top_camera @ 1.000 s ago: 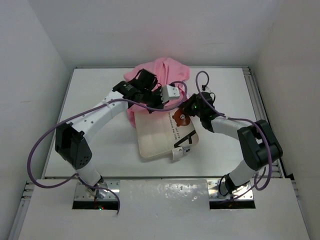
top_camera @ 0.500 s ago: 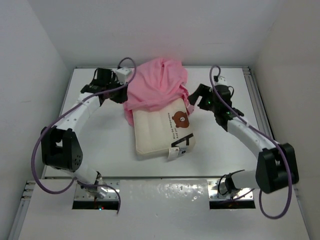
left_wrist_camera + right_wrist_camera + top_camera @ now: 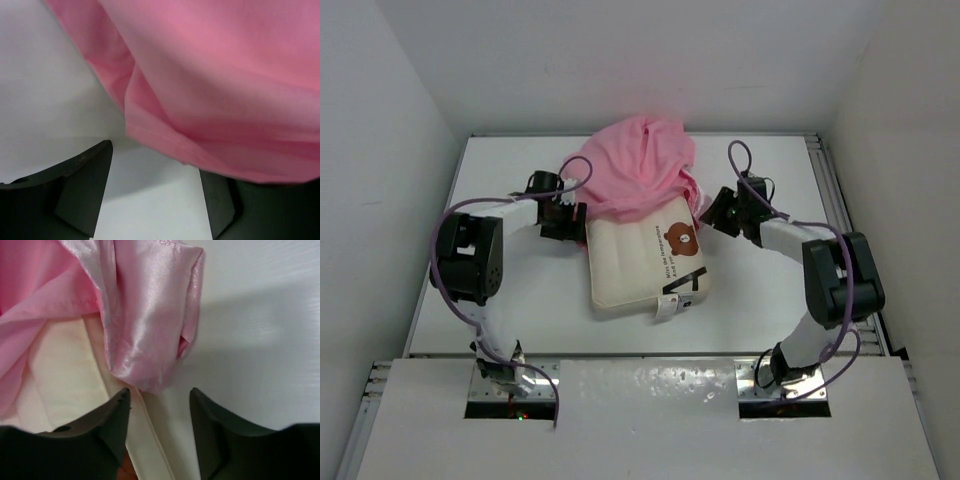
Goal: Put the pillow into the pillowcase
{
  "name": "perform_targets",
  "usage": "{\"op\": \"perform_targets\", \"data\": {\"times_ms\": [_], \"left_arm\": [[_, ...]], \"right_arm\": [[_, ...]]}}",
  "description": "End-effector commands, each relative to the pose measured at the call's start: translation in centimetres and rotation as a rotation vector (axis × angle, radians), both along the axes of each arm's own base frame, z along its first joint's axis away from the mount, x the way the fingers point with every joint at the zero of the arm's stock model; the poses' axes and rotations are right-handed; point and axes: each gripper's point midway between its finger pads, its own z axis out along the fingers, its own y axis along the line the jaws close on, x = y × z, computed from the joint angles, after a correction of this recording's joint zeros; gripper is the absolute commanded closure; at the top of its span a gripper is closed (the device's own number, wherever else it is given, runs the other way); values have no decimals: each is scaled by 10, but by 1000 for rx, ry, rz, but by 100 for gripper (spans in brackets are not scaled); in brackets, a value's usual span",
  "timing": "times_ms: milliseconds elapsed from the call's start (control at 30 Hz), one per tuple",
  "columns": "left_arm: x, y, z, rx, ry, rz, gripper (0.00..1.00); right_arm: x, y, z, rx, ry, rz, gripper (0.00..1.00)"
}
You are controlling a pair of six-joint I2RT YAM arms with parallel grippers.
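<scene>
"Two hands of yours were down on that counter. What did they have hold of?"

"Nothing, either of them. My left hand (image 3: 568,218) lay low over the counter (image 3: 500,290) with its fingers (image 3: 85,185) set well apart, and only bare white counter showed between them. The hem of the pillowcase (image 3: 215,75) hung just ahead of those fingers and draped over the right one, but it was not pinched."

"And the right?"

"My right hand (image 3: 710,210) was parted too, somewhat narrower. A shiny pink fold of the pillowcase ended just ahead of its fingers (image 3: 110,425), and the pale edge of the pillow (image 3: 60,365) ran under the left finger and into the gap. I gripped neither."

"Where did the pillow lie, then?"

"Flat between my two hands, just to the right of the left one and just to the left of the right one. The pillowcase was bunched over the end farther from me. The nearer half was bare, with the bear patch (image 3: 683,238) close beside my right hand. Whether that covered end sat inside the case or only under it, I could not tell."
</scene>
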Motion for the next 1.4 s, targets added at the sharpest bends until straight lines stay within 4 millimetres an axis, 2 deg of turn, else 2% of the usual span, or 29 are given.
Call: {"op": "perform_targets", "data": {"times_ms": [0,67,167,200,267,300,333,367,400,433,500,533,567,600,633,667,700,733,767,800,833,900,967,1100,1133,1167,1233,1300,1367], "left_arm": [[14,-9,-6,-57,-40,42,32],[13,-16,-15,-60,-22,58,30],[14,-27,-26,-84,15,48,31],[12,-37,-27,-125,34,13,33],[18,-48,-20,-175,36,-24,53],[9,-51,-25,-187,85,-49,63],[8,-57,-21,-216,93,-97,100],[10,-59,-16,-230,97,-109,100],[8,-61,-11,-259,105,-132,100],[-3,-63,0,-333,131,-185,100],[-11,-60,20,-402,145,-226,100],[-23,-53,40,-459,160,-268,100],[-29,-47,51,-477,160,-292,100],[-43,-33,68,-486,163,-336,100],[-38,-25,88,-512,114,-361,100],[-41,-20,103,-515,95,-386,100],[-51,-7,119,-521,86,-405,100],[-41,-1,141,-517,16,-433,100],[-40,4,152,-510,-6,-444,100],[-37,13,172,-487,-49,-456,100],[-33,18,177,-472,-55,-433,100],[-21,31,200,-449,-120,-388,100],[-8,41,222,-455,-175,-344,100],[10,51,248,-486,-222,-279,100],[15,54,249,-498,-219,-256,100],[21,57,258,-498,-244,-249,100],[36,63,260,-486,-268,-197,100],[41,66,241,-441,-255,-165,100],[45,62,202,-314,-249,-144,100]], "right_arm": [[39,17,28,108,-125,35,48],[49,26,34,134,-159,65,36],[57,31,21,134,-139,51,30],[56,29,5,127,-97,37,30],[60,28,-8,130,-68,10,32],[63,29,-18,135,-64,0,42],[63,29,-23,145,-57,0,52],[62,31,-26,166,-49,-9,65],[61,33,-29,179,-37,-6,93],[57,37,-27,200,-26,11,100],[40,39,-24,227,-1,35,100],[34,42,2,273,-36,60,100],[16,41,3,300,-11,60,100],[8,39,14,339,-7,51,100],[-2,44,30,422,5,52,100],[-11,43,58,464,-41,58,100],[-13,42,78,507,-79,60,100],[-15,42,95,545,-104,58,100],[-17,42,126,563,-175,83,100],[-18,39,134,563,-177,75,100],[-14,36,152,563,-212,73,100],[-12,30,179,576,-254,66,100],[-11,26,198,592,-295,71,100],[-1,15,232,623,-357,55,100],[1,14,237,625,-368,60,100],[4,13,234,619,-362,59,100],[7,12,230,613,-351,54,100],[11,12,206,570,-322,65,100],[7,14,161,456,-218,89,100]]}}
